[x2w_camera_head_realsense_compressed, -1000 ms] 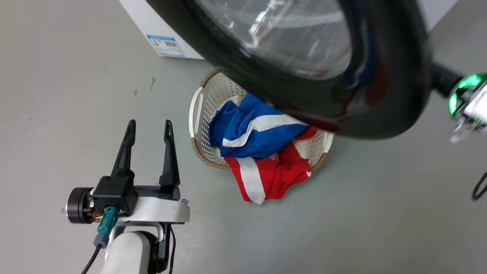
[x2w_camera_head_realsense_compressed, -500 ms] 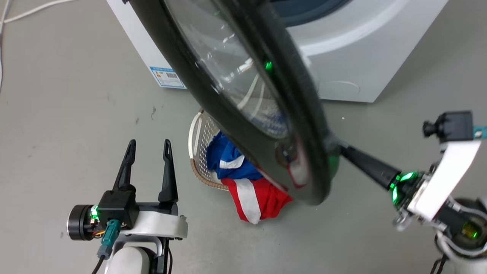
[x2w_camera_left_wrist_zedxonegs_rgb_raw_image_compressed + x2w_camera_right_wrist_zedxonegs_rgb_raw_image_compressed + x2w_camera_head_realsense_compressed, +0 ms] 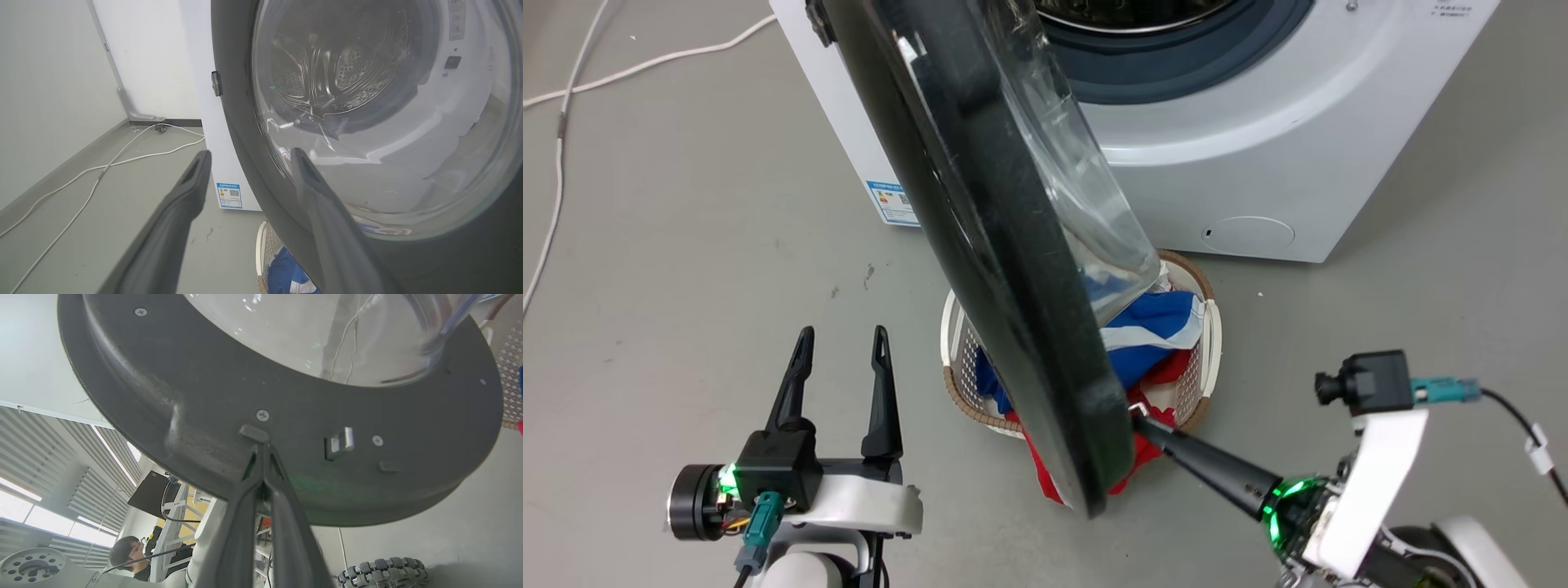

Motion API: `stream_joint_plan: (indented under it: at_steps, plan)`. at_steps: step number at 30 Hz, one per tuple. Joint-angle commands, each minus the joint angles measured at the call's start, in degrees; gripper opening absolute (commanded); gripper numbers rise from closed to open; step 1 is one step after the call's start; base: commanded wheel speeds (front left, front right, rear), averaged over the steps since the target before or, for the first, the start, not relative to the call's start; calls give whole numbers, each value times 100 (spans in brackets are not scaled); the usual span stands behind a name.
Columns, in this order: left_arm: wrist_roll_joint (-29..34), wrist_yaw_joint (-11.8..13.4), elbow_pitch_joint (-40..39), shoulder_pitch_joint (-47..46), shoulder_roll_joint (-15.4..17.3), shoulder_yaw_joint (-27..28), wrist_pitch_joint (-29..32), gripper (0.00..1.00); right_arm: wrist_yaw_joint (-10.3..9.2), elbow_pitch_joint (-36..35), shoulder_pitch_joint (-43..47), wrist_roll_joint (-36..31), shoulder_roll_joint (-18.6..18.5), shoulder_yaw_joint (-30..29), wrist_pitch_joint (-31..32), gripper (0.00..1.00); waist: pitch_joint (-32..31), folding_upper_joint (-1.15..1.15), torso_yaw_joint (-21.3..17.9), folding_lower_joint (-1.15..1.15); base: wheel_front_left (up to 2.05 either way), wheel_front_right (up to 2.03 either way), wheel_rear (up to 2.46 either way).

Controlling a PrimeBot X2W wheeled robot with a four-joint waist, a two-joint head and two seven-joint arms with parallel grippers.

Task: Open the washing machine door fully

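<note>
While wide apart, left fingers (image 3: 882, 384) near the washing machine door (image 3: 980, 245); right fingers (image 3: 1205, 464) together, tips against its inner rim.

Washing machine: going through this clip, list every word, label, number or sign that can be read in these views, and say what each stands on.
No text can be quoted; all print is too small or blurred.
On the washing machine side, the blue label sticker: a QR code and lines of print, unreadable.
At the front panel's top corner, small grey print: unreadable.
Seen through the washing machine door glass, a grey label: unreadable.
</note>
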Motion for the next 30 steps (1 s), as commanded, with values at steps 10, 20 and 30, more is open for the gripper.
stream_joint_plan:
  at_steps: [10,20,30]
  plan:
    - [60,-24,67,282,0,107,-16,100,16,117,344,65,148,3,-411,0,-345,0,-94,1,0,0,0]
    - [106,-94,168,583,0,239,-16,100,17,-119,734,-399,323,-877,-2283,100,-901,0,-230,1,0,0,0]
    - [154,-134,167,851,1,346,-16,100,17,-36,1007,-1532,368,-1703,-4374,100,-1249,0,-368,1,0,0,0]
